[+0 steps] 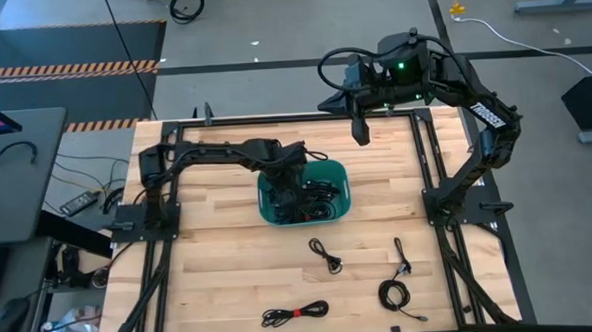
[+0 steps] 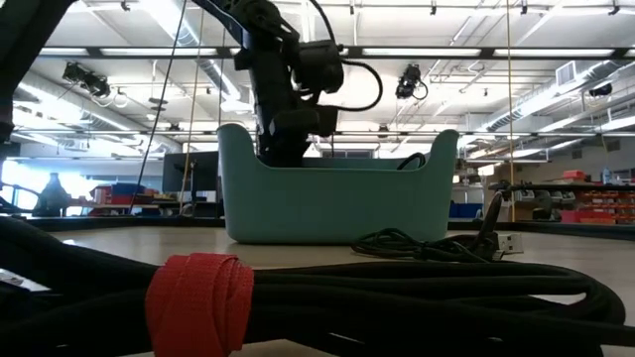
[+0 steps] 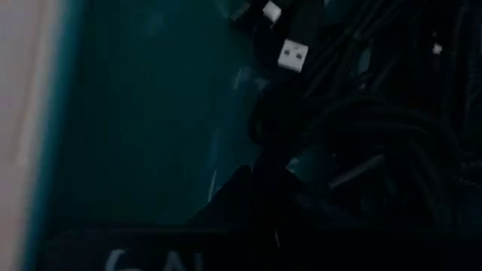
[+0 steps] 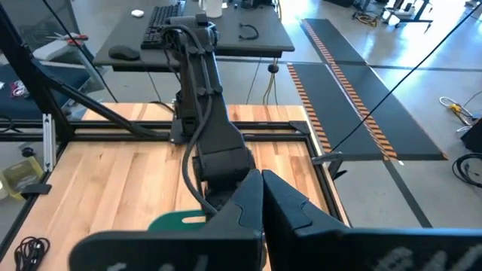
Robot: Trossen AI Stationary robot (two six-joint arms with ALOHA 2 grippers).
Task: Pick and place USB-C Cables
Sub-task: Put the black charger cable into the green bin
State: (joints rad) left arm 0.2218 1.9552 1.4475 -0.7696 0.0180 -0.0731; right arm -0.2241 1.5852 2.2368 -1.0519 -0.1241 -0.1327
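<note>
A pale wooden table [image 1: 231, 279] stands on a grey concrete floor [image 1: 270, 27] marked with an orange-and-black hazard stripe [image 1: 67, 69]. A grey desk [image 4: 211, 30] beyond it carries a keyboard [image 4: 162, 16] and a mouse [image 4: 120, 52]. The hall behind has a high ceiling with strip lights [image 2: 198, 25] and distant shelving [image 2: 585, 203].

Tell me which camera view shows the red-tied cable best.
The high view: the red-tied cable lies whole on the table's near edge, clear of the teal bin where the left claw reaches. The low view shows only its red tie and strands, close up. The right wrist view shows only its looped end, the left wrist view none of it.
</note>
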